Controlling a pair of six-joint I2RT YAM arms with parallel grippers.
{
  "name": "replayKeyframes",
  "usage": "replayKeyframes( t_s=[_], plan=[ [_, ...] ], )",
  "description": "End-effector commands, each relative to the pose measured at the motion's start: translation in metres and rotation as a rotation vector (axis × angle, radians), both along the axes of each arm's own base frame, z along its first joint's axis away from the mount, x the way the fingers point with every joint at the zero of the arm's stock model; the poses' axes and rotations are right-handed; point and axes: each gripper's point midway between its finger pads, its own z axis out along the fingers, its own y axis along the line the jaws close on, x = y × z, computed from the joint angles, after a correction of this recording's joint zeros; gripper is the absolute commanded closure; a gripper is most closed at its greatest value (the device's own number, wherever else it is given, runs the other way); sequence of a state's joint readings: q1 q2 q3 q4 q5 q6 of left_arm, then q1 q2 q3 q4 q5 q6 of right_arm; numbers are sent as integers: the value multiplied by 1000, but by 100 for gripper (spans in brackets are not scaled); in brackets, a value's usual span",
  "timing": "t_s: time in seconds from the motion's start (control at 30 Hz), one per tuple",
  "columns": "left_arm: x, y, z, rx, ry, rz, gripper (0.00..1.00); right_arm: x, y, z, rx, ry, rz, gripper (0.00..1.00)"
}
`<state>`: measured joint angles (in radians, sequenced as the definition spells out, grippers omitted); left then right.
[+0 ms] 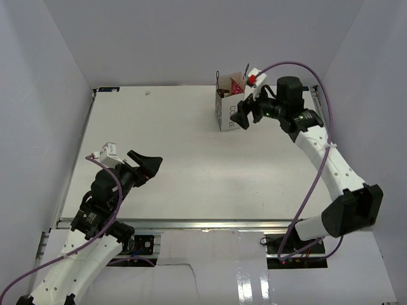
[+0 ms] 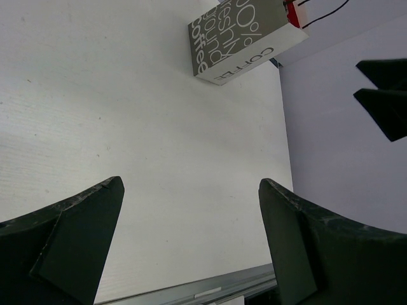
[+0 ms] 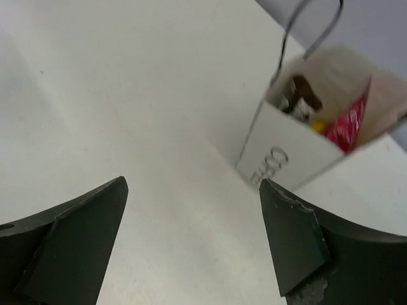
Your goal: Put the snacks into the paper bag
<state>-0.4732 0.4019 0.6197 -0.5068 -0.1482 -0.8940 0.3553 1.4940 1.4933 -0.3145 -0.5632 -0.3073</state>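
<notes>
The white paper bag [image 1: 226, 109] stands upright at the back right of the table, its black handles up. In the right wrist view the paper bag [image 3: 289, 155] shows its open mouth with snacks inside: a pink-red packet [image 3: 346, 127], a dark brown one [image 3: 304, 94] and a bit of yellow [image 3: 318, 126]. My right gripper [image 1: 245, 115] hovers just beside the bag's right front, open, nothing between its fingers [image 3: 289, 235]. My left gripper [image 1: 147, 166] is open over the near left of the table, far from the paper bag [image 2: 245, 41]. No loose snacks show on the table.
A small speck [image 1: 147, 93] lies near the table's far edge. A metal rail [image 1: 210, 223] runs along the near edge. White walls enclose the table on the left, back and right. The right gripper's dark fingers [image 2: 385, 95] show at the right of the left wrist view.
</notes>
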Motion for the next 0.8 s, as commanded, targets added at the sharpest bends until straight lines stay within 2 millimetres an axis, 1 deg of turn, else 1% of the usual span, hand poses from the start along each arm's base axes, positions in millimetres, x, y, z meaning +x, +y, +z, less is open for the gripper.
replayKeyframes(
  t_s=[0.0,0.03,0.07,0.1,0.13,0.17,0.2,0.23,0.27,0.4,0.43,0.5,0.57,0.63,0.67,0.77],
  plan=[
    [3,-7,3,9,-27,-37,2,6,-54,-38,-39,104,-312,10],
    [3,-8,3,11,-26,-43,2,4,-70,-61,-70,127,-380,10],
    [4,-9,1,13,-20,-48,2,0,-85,-57,-73,103,-438,10],
    [4,-10,1,11,-24,-49,2,5,-109,-61,-92,98,-553,10],
    [5,-10,1,12,-26,-51,2,1,-120,-73,-109,111,-592,10],
    [5,-11,0,14,-27,-55,2,-3,-130,-67,-102,92,-630,10],
    [5,-11,0,16,-31,-57,2,-3,-145,-68,-105,88,-697,10],
    [6,-11,0,20,-32,-58,2,-6,-152,-67,-103,85,-721,10],
    [6,-12,1,30,-39,-64,2,-10,-164,-69,-106,86,-767,10],
    [9,-14,1,92,-42,-91,2,-24,-181,-74,-103,109,-794,10],
    [10,-14,-2,120,-43,-104,2,-30,-180,-75,-94,123,-768,10],
    [12,-15,-4,151,-31,-116,2,-35,-185,-72,-93,115,-772,10],
    [13,-16,-4,183,-33,-128,2,-38,-192,-74,-100,119,-790,10],
    [16,-16,-6,202,-27,-133,2,-40,-198,-72,-102,105,-809,10],
    [17,-16,-5,216,-30,-134,2,-41,-200,-74,-105,109,-815,10],
    [19,-17,-4,231,-31,-140,2,-41,-202,-72,-88,110,-828,10]
  ],
)
